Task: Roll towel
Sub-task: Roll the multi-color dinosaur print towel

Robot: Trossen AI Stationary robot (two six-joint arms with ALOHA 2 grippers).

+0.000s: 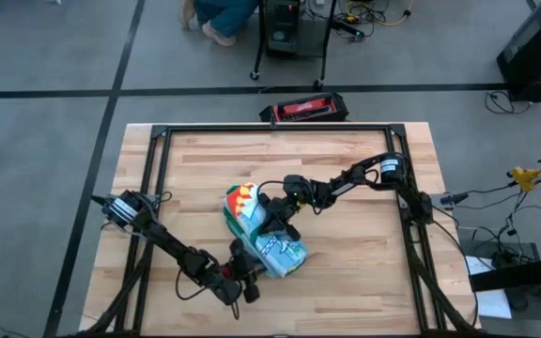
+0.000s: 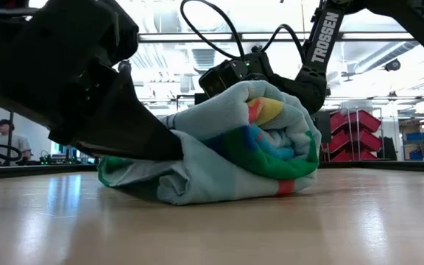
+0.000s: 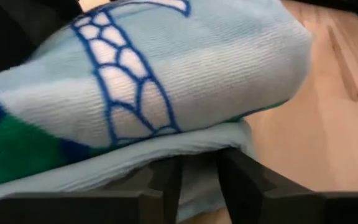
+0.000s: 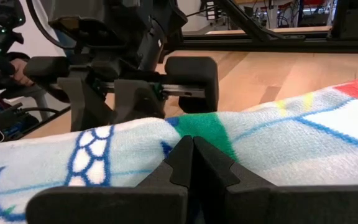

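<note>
From above, the towel [image 1: 265, 233] lies rolled into a short bundle near the middle of the wooden tabletop [image 1: 364, 282], somewhat toward the front edge. The left gripper [image 1: 248, 274] meets the roll's front end; the right gripper [image 1: 278, 218] rests on its top from the right side.

At table height, the roll [image 2: 227, 143] sits on the wood, its spiral end showing green, blue and yellow layers.

The left wrist camera shows its fingers [image 3: 160, 186] pinching a pale blue fold of towel [image 3: 185, 81].

The right wrist camera shows its fingers [image 4: 179, 165] pressed together against the cloth [image 4: 278, 143].
</note>
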